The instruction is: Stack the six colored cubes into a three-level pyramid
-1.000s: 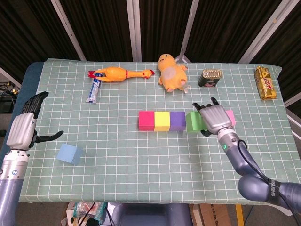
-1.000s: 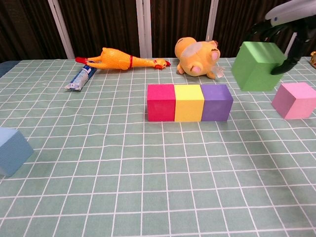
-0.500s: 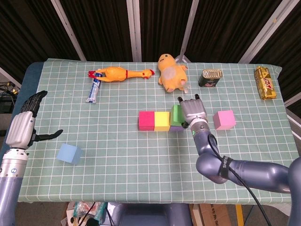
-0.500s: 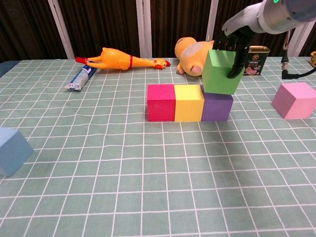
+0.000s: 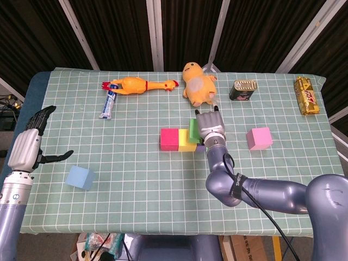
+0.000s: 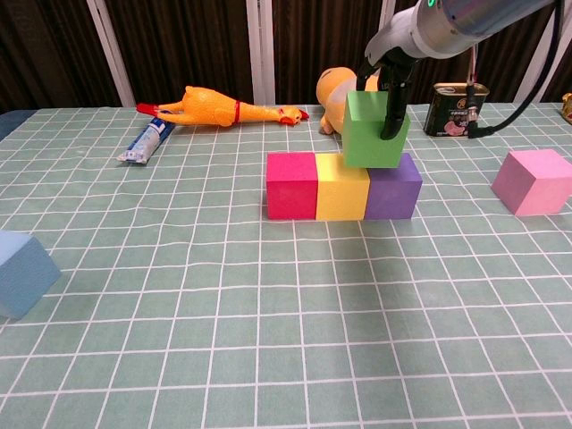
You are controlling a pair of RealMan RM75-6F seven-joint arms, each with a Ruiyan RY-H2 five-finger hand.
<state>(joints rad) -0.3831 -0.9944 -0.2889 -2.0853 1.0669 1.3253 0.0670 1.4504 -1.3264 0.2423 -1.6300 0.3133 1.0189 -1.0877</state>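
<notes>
The bottom row of 3 is laid: red cube (image 6: 291,185), yellow cube (image 6: 341,186) and purple cube (image 6: 392,186) touch side by side on the worktop (image 6: 286,340). The right robot hand (image 6: 386,82) grips the green cube (image 6: 376,130) over the yellow-purple seam. The pink cube (image 6: 534,181) and blue cube (image 6: 22,273) await; the left robot hand (image 5: 30,142) is spread, empty.

Right hand (image 5: 209,126): fingers closed around green cube (image 6: 375,130), mid-tabletop. Left hand (image 5: 30,144): empty, fingers apart, left edge.
</notes>
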